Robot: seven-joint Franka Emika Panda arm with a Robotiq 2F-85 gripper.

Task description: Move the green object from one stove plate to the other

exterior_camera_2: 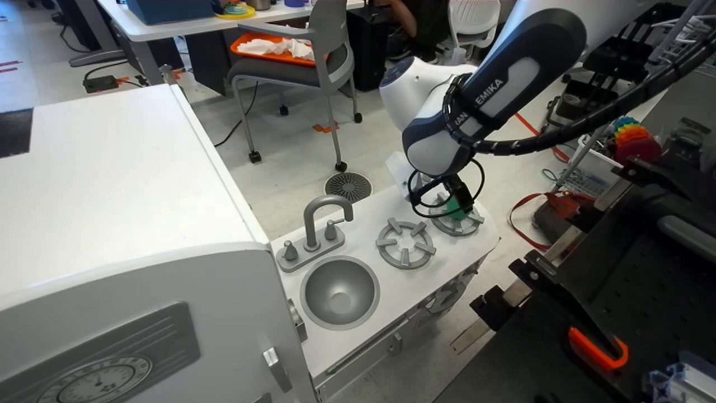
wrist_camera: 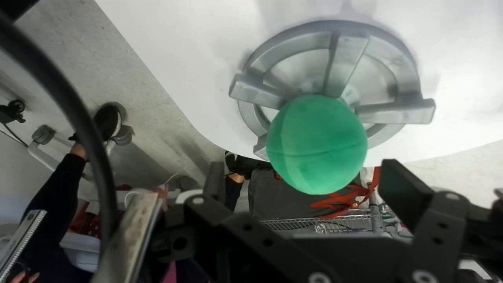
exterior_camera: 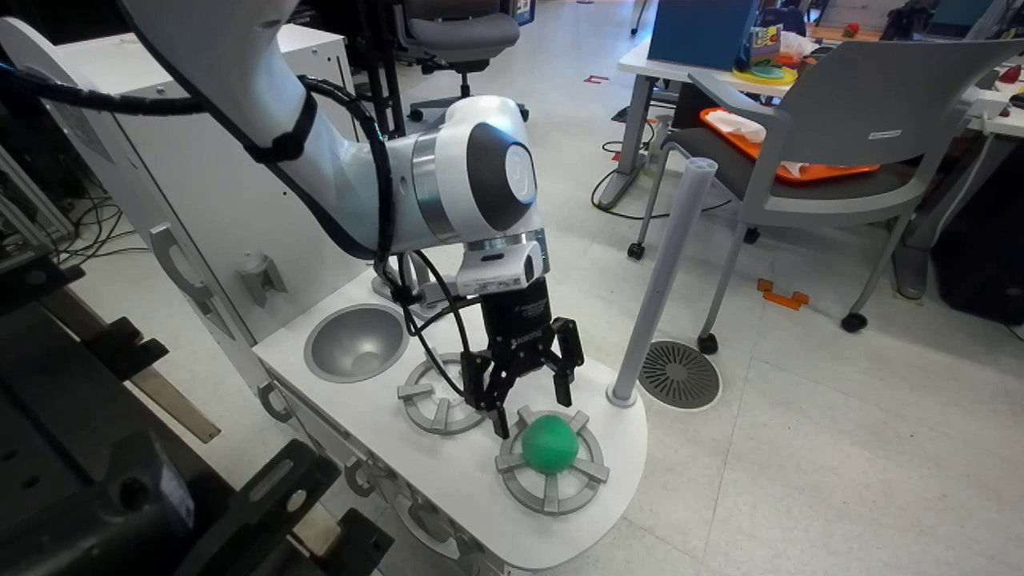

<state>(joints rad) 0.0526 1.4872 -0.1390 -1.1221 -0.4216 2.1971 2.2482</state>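
The green object (exterior_camera: 550, 444) is a round ball resting on a grey stove plate (exterior_camera: 552, 506) near the counter's rounded end. The ball also shows in an exterior view (exterior_camera_2: 456, 208), partly behind the gripper and cables, and large in the wrist view (wrist_camera: 317, 145). The bare stove plate (exterior_camera_2: 405, 258) lies between it and the sink; it also shows in an exterior view (exterior_camera: 415, 392), partly hidden by the gripper. My gripper (exterior_camera: 532, 410) is open and empty, its fingertips just above the ball. In the wrist view the fingers (wrist_camera: 302, 173) stand wide apart, clear of the ball.
A grey post (exterior_camera: 668, 280) rises from the counter near the ball's plate. The sink bowl (exterior_camera_2: 340, 291) and faucet (exterior_camera_2: 310, 224) lie beyond the bare plate, beside a tall white cabinet (exterior_camera_2: 112, 196). Black cables (exterior_camera: 436, 360) hang by the gripper. The white counter (exterior_camera: 592, 512) ends close to the ball's plate.
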